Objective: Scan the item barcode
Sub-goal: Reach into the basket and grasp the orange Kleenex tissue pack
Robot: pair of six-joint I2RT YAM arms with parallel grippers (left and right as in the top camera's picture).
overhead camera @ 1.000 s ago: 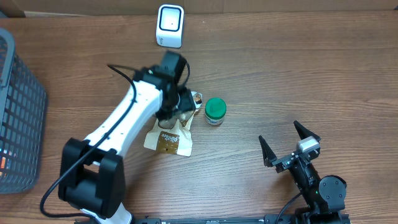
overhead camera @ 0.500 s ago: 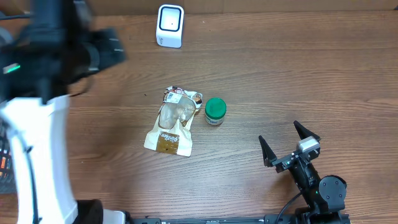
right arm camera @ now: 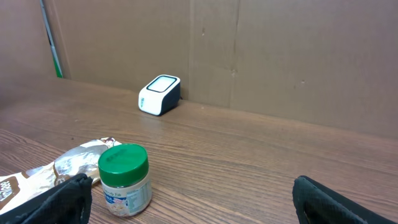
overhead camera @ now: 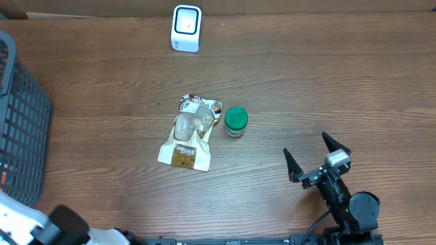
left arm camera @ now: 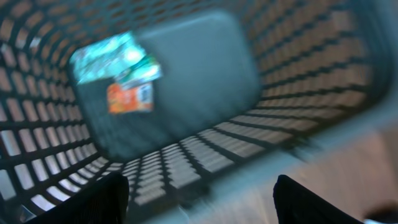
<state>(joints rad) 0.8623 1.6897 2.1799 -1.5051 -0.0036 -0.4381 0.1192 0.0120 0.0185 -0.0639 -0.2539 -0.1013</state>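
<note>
A tan and silver snack pouch point(overhead camera: 187, 138) lies flat mid-table, with a small green-lidded jar point(overhead camera: 236, 122) upright just to its right. The white barcode scanner point(overhead camera: 186, 28) stands at the far edge. In the right wrist view the jar point(right arm camera: 124, 180), the pouch point(right arm camera: 73, 160) and the scanner point(right arm camera: 159, 94) all show ahead of my open, empty right gripper point(right arm camera: 193, 200). That right gripper point(overhead camera: 317, 160) rests near the front right. My left gripper point(left arm camera: 200, 200) is open and empty, looking down into the basket point(left arm camera: 292, 87); the view is blurred.
A dark mesh basket point(overhead camera: 24, 129) stands at the table's left edge; colourful packets point(left arm camera: 121, 73) lie on its floor. Part of the left arm point(overhead camera: 27, 228) shows at the front left corner. A cardboard wall backs the table.
The left arm has left the pouch and swung left, out over the basket. The pouch stays on the table beside the jar. The right arm has not moved.
</note>
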